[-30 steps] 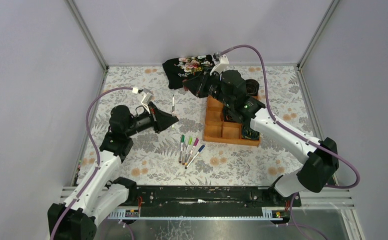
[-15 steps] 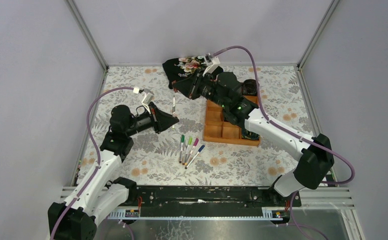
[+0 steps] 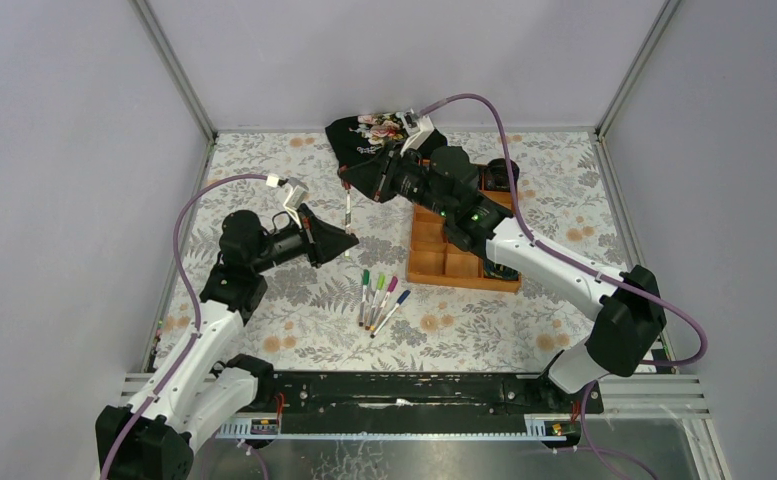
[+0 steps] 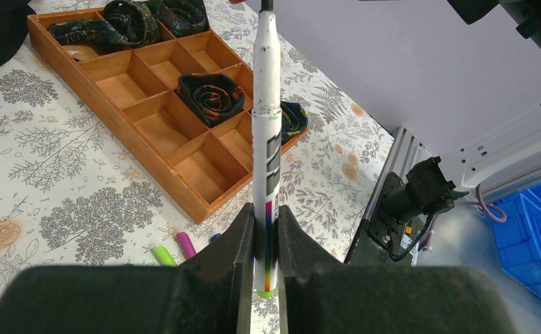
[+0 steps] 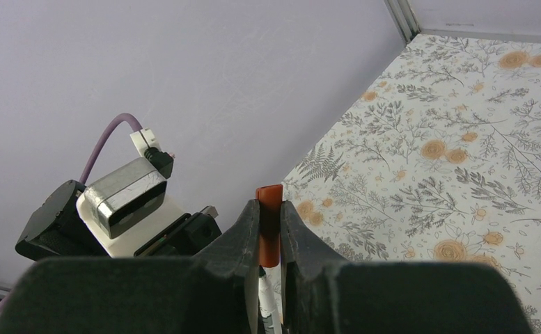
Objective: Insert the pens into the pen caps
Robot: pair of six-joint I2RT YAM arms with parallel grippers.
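Observation:
My left gripper (image 3: pixel 348 240) is shut on a white-barrelled pen (image 3: pixel 347 212) and holds it above the table with its tip pointing away. In the left wrist view the pen (image 4: pixel 267 132) stands straight up between the closed fingers (image 4: pixel 243 236). My right gripper (image 3: pixel 350 180) is shut on a dark red pen cap (image 5: pixel 269 226) just beyond the pen's tip. In the right wrist view the pen's dark tip (image 5: pixel 262 277) sits at the cap's open end; I cannot tell if it is inside. Several capped pens (image 3: pixel 378 292) lie on the table.
An orange compartment tray (image 3: pixel 434 262) stands right of centre, with dark rolled items (image 4: pixel 211 96) in some cells. A black printed cloth (image 3: pixel 362 135) lies at the back. The capped pens' green (image 4: pixel 161 255) and magenta (image 4: pixel 185 244) ends show below the left gripper.
My right gripper has moved left, carrying the red cap to the tip of the held pen. The left arm has not moved.

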